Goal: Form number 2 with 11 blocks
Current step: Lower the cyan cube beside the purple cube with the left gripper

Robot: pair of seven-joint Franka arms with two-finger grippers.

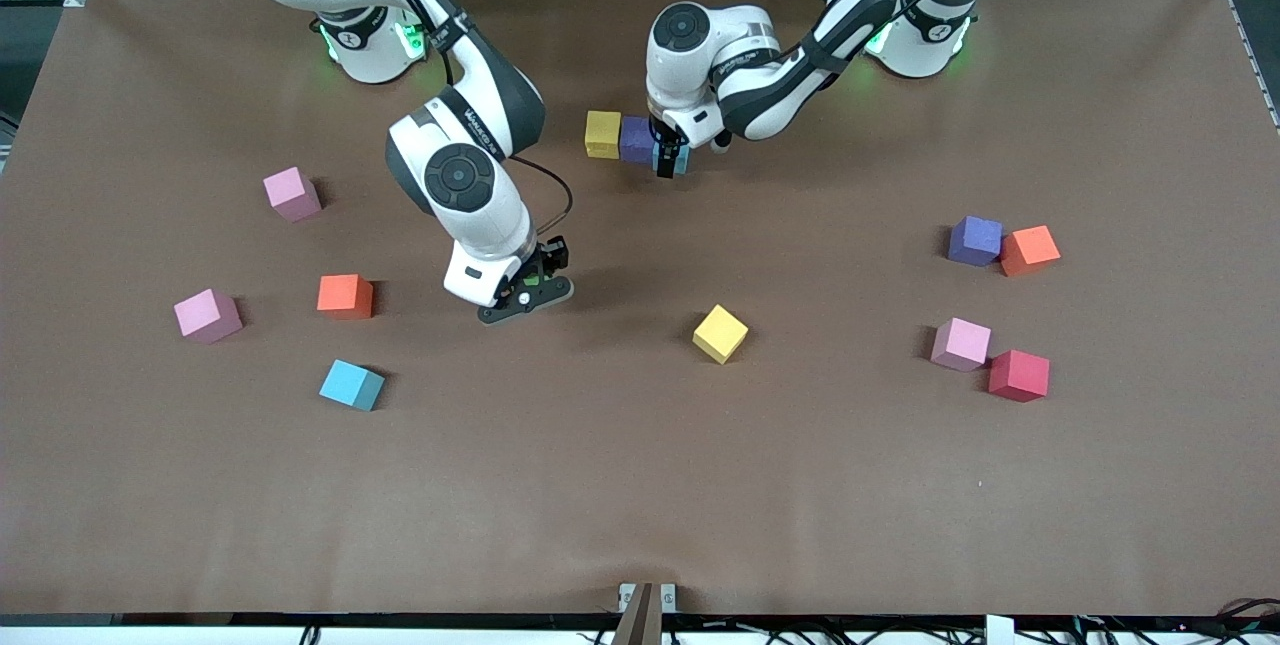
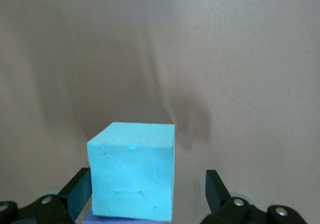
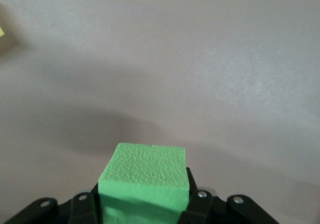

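- Front view: the left pincer is sitting low at a short row of blocks near the robots' bases, where a yellow block, a purple block and a light blue block are lining up side by side, touching.
- The right pincer is hanging over bare brown surface, clamping a green block that is barely peeking out.
- Loose cubes are lying around: two pink, an orange and a light blue toward the right arm's end; a second yellow one mid-surface; purple touching orange, and pink touching red, toward the left arm's end.
- Left wrist view: the left pincer is standing wide, with the light blue block between its fingers, a clear gap showing on one side, and a sliver of purple showing below it.
- Right wrist view: the right pincer is squeezing the green block tight, the surface showing underneath.
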